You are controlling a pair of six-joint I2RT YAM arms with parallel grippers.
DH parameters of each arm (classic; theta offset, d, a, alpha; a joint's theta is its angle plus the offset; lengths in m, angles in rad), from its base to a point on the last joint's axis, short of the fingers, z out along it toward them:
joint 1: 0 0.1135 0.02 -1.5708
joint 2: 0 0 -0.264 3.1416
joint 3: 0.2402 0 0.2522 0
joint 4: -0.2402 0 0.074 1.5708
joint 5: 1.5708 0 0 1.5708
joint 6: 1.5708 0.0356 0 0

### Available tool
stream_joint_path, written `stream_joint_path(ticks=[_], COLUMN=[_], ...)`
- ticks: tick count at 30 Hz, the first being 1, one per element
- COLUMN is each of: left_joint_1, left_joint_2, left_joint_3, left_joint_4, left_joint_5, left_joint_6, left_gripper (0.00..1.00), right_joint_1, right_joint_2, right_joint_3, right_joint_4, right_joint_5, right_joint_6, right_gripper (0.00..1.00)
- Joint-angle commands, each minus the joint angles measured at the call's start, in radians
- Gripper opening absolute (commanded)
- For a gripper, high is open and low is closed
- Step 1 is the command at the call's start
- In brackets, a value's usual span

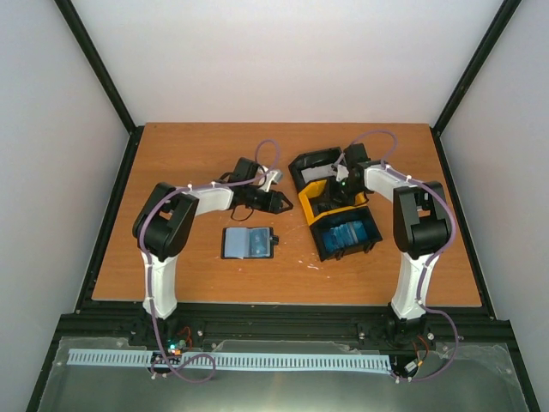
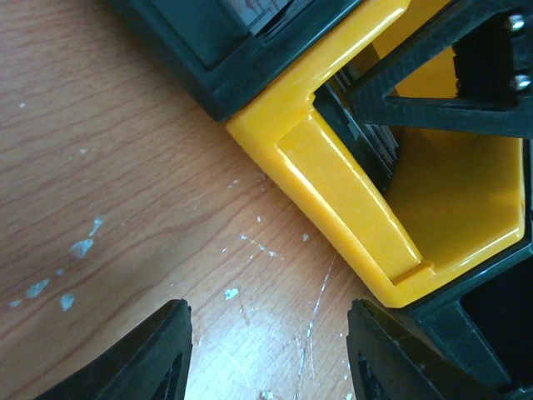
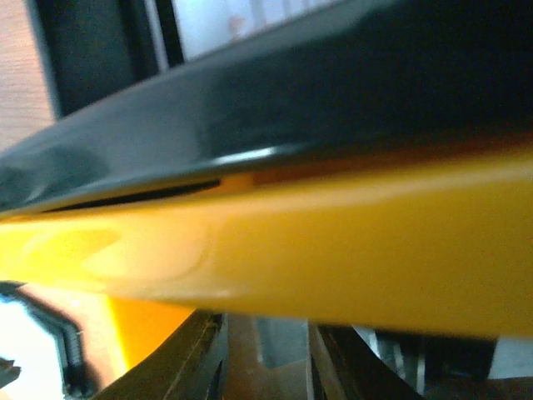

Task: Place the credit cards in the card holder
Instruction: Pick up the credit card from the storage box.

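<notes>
Nearest the arm bases, the card holder point(image 1: 247, 243) lies open and flat on the table point(image 1: 171, 154), to the left of the tray point(image 1: 306, 206) and a little nearer than it, apart from it, its inner face pale blue. The tray's nearest black compartment holds the blue credit cards point(image 1: 347, 233), leaning on edge in a row. Just beyond, level with the tray's yellow middle compartment, the left gripper point(image 1: 280, 202) hovers just off the tray's left wall with its fingers point(image 2: 141, 358) spread wide and nothing between them; its wrist camera shows bare wood under the gap and the yellow corner just ahead. In that yellow compartment a few stacked cards point(image 2: 379, 133) stand on edge, grey-white, beside a dark finger of the right gripper point(image 1: 343, 184), which reaches down into the compartment from the tray's right side. From its own wrist camera the fingertips sit a narrow gap apart under the blurred yellow wall, and whether they pinch anything cannot be told. Farthest lies the tray's last black compartment.
</notes>
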Motion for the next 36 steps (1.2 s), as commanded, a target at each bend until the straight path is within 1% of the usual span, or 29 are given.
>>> stream_joint_path(ticks=[1, 4, 7, 11, 22, 28, 31, 36], left_joint_1=[-0.030, -0.040, -0.049, -0.059, -0.069, -0.080, -0.082, -0.082], left_joint_2=[0.027, 0.046, 0.060, 0.093, 0.146, 0.189, 0.195, 0.198], left_joint_3=[0.034, 0.040, 0.041, 0.076, 0.116, 0.162, 0.163, 0.160], left_joint_4=[0.079, 0.102, 0.135, 0.125, 0.138, 0.081, 0.070, 0.063], left_joint_5=[-0.017, -0.013, -0.005, 0.004, 0.045, 0.037, 0.029, 0.022], left_joint_6=[-0.028, -0.046, -0.058, -0.064, -0.088, -0.074, -0.072, -0.068], left_gripper=[0.51, 0.50, 0.51, 0.49, 0.43, 0.34, 0.32, 0.31], right_joint_1=[0.001, 0.012, 0.018, 0.020, 0.020, 0.020, 0.021, 0.020], right_joint_2=[-0.022, -0.019, -0.007, 0.000, -0.008, -0.026, -0.042, -0.066], right_joint_3=[-0.027, -0.038, -0.044, -0.061, -0.101, -0.104, -0.113, -0.125], right_joint_4=[0.038, 0.065, 0.077, 0.084, 0.131, 0.168, 0.198, 0.208], right_joint_5=[0.128, 0.164, 0.143, 0.110, -0.078, -0.172, -0.212, -0.245], right_joint_6=[-0.049, -0.077, -0.095, -0.101, -0.036, 0.022, 0.048, 0.059], right_gripper=[0.27, 0.28, 0.29, 0.29, 0.29, 0.28, 0.28, 0.23])
